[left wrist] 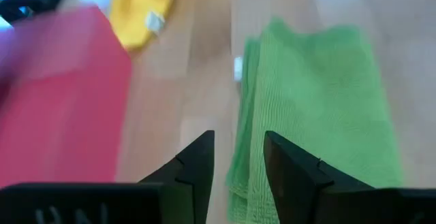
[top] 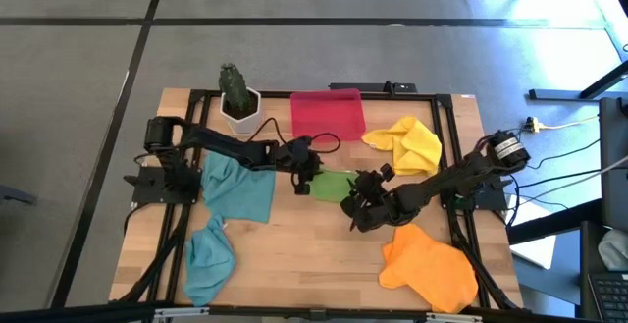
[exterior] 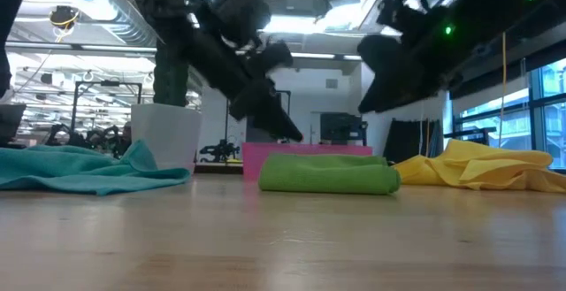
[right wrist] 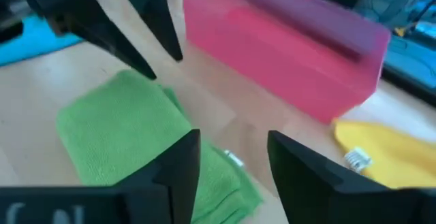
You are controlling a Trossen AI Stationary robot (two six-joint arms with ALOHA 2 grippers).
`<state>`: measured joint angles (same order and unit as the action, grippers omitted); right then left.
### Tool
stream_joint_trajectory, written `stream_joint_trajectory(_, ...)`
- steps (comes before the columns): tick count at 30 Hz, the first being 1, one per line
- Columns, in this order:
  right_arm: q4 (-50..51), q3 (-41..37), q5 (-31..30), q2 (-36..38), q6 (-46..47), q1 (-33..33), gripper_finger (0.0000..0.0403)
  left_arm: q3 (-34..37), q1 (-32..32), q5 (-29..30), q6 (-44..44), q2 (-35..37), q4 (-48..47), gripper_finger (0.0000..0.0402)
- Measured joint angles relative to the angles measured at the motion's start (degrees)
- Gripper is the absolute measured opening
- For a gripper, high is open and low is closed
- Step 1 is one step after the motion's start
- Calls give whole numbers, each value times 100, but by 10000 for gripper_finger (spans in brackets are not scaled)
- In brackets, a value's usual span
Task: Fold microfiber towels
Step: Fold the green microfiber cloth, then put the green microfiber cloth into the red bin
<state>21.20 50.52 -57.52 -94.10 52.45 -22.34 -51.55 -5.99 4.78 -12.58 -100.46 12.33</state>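
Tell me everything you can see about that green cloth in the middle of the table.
The lime green towel is a soft, finely ribbed microfiber cloth, already folded into a compact layered rectangle with stacked edges and a small white tag at one side. It lies flat on the wooden table, just in front of the red tray, between both grippers. Neither gripper holds it; the fingers hang just above.

We see both arms reaching inward, meeting near the middle. The left gripper (top: 304,178) and right gripper (top: 359,205) each hang with fingers parted, gripping nothing.
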Motion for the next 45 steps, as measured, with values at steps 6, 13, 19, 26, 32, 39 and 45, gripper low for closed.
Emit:
stream_joint_trajectory(6,-994,-18,675,0,-982,-81,149,-3,322,-527,165,300,-56,118)
stream_joint_trajectory(13,-2109,-332,1205,-517,-1328,30,96,85,479,-377,143,-118,240,117)
stream_joint_trajectory(19,-2154,-749,1066,-571,-924,540,46,83,175,-190,136,-431,608,114)
stream_joint_trajectory(26,-2945,-1412,1759,-571,-922,1174,15,79,-302,-128,153,-824,1115,112)
stream_joint_trajectory(32,-3592,-1771,1880,-567,-903,1239,13,78,-374,-130,171,-1262,1240,113)
stream_joint_trajectory(39,-3618,-1768,1951,-567,-945,1239,12,76,-376,179,128,-1045,1044,113)
stream_joint_trajectory(45,-3612,-1768,1988,-567,-948,1239,12,83,-580,1249,-158,-772,781,114)
